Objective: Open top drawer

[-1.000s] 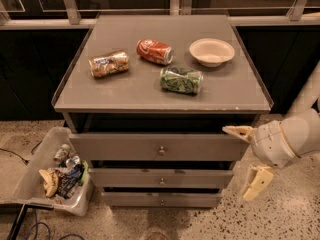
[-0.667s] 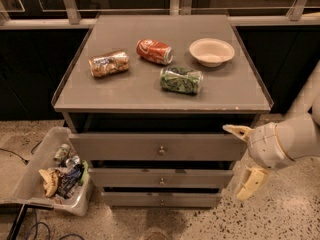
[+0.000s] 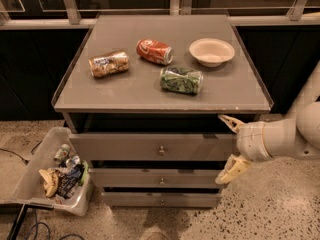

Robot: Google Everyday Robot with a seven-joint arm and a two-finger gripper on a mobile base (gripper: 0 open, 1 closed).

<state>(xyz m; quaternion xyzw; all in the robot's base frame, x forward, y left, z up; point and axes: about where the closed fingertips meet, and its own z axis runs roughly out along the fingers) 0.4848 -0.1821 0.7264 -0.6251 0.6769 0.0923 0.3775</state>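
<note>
Since the top drawer [image 3: 125,146] is a wide, stiff, flat-fronted box, it is judged to be rigid and fairly heavy. It is expected to slide straight out on its runners, not to flex or tip. Its front is smooth and offers nothing to grip but the small round metal knob [image 3: 161,150] at its centre. That knob looks hard and slippery, so a firm pinch behind its head would be called for, or else a hook over the drawer's side edge.

The drawer is found directly under the cabinet [image 3: 165,98] top, above two shallower drawers, with a dark gap shown along its upper edge. Whether it is already drawn out a little cannot be told.

The gripper [image 3: 227,145] is held at the right end of the drawer front, well apart from the knob. Its two pale fingers [image 3: 229,122] are spread wide, one near the drawer's upper right corner and the other below the drawer's lower edge, and nothing is clasped between them. The arm [image 3: 282,136] is brought in from the right, roughly level, with the wrist pointed leftward toward the cabinet. No contact with the drawer can be confirmed.
</note>
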